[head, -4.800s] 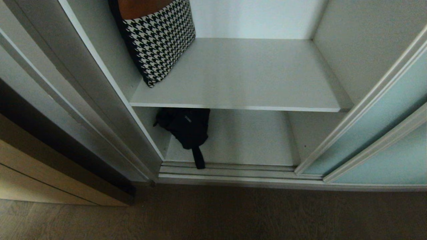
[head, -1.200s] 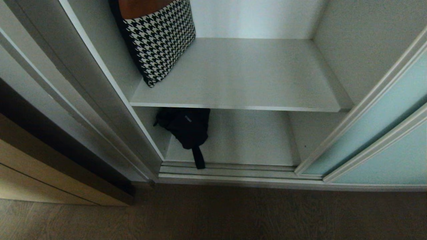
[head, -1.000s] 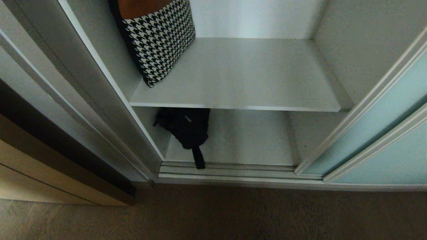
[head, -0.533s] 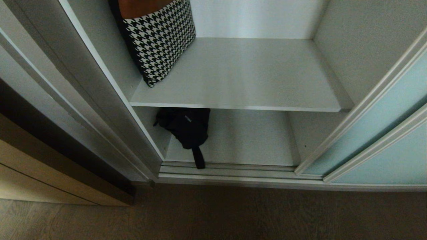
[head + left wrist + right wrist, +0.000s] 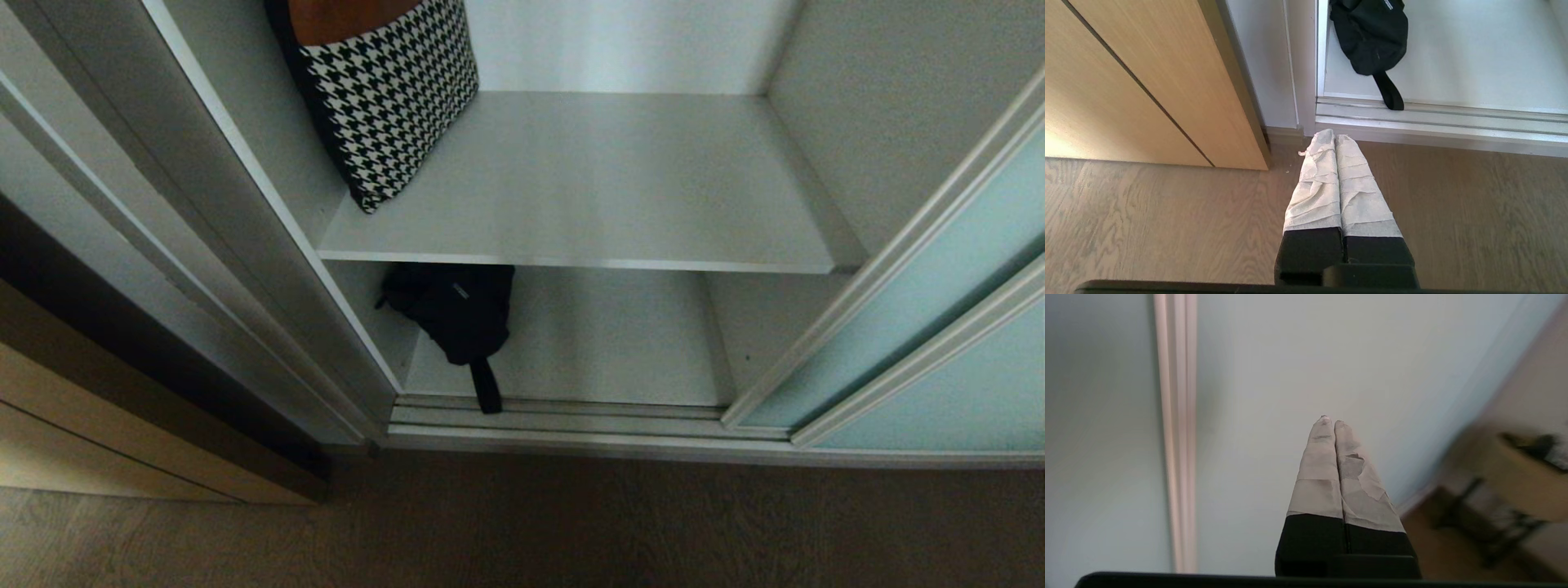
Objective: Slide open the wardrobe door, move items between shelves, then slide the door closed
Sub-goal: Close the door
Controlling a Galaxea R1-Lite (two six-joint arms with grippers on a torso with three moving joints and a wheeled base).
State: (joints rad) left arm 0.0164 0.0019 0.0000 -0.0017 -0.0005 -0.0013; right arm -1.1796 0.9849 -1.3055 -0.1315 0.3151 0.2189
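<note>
The sliding wardrobe door (image 5: 922,327), frosted aqua glass in a silver frame, stands slid to the right, so the wardrobe is open. A houndstooth soft piece (image 5: 392,98) leans against the left wall on the upper shelf (image 5: 604,188). A black strappy bundle (image 5: 457,314) lies on the lower shelf (image 5: 620,343), its strap hanging onto the floor track; it shows too in the left wrist view (image 5: 1370,36). My left gripper (image 5: 1335,139) is shut and empty, low over the floor before the track. My right gripper (image 5: 1329,419) is shut and empty, pointing at the door's glass (image 5: 1274,375) beside its frame strip (image 5: 1175,437).
A tan wooden cabinet front (image 5: 1139,81) stands left of the wardrobe. The ribbed silver floor track (image 5: 571,416) runs along the opening. Wood flooring (image 5: 522,523) lies in front. A blurred wooden piece of furniture (image 5: 1523,473) shows to the right of the door.
Nothing differs in the head view; neither arm shows there in any frame.
</note>
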